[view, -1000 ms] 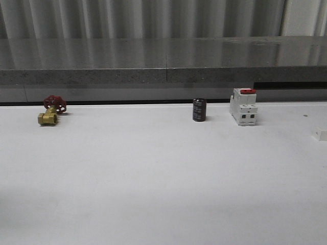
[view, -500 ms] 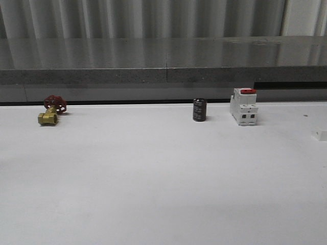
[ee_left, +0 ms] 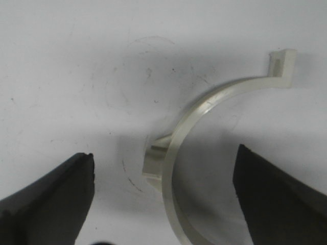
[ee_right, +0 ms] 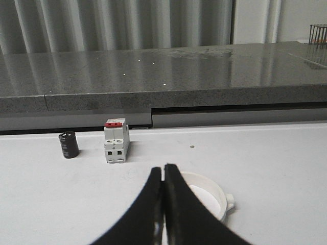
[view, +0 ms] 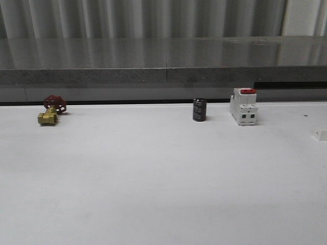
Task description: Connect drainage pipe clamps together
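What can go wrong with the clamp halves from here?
1. Left gripper is open astride one clamp half, off-centre; closing may push the thin arc away.
2. Right gripper is shut in front of the other clamp half, hiding much of it, so tab alignment is hard to judge.

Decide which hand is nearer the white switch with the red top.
Right, probably. The right hand, closed, faces the switch across bare table. The left hand hangs open above a clamp half, with no switch near it.

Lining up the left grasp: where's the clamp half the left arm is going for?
In the left wrist view, the clamp half lies flat on the white table, between the open fingers of the left gripper, nearer the right finger.
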You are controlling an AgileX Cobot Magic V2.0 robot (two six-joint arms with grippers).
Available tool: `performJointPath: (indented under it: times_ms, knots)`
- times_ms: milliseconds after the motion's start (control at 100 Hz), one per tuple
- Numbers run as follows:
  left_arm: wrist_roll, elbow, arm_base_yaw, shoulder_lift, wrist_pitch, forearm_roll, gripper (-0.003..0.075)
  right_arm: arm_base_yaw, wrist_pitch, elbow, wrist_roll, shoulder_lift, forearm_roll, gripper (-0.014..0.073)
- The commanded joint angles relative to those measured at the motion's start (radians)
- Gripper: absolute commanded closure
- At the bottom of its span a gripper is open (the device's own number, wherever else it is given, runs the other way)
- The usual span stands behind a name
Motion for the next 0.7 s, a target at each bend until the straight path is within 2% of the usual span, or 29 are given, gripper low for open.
performJointPath:
  times_ms: [0, 530, 600, 690]
  knots:
    - [0.010, -0.042, 0.002, -0.021, -0.029, -0.010, 0.0174, -0.003, -0.084, -0.020, -0.006, -0.018, 0.002, 0.0660]
    - [0.013, -0.042, 0.002, 0.033, -0.034, -0.012, 0.0180, -0.003, -0.084, -0.020, -0.006, -0.018, 0.002, 0.0660]
    - [0.013, -0.042, 0.002, 0.033, -0.027, -0.013, 0.0235, -0.003, -0.084, -0.020, -0.006, -0.018, 0.002, 0.0660]
    - [0.013, -0.042, 0.002, 0.033, -0.022, -0.013, 0.0381, -0.003, -0.084, -0.020, -0.006, -0.018, 0.002, 0.0660]
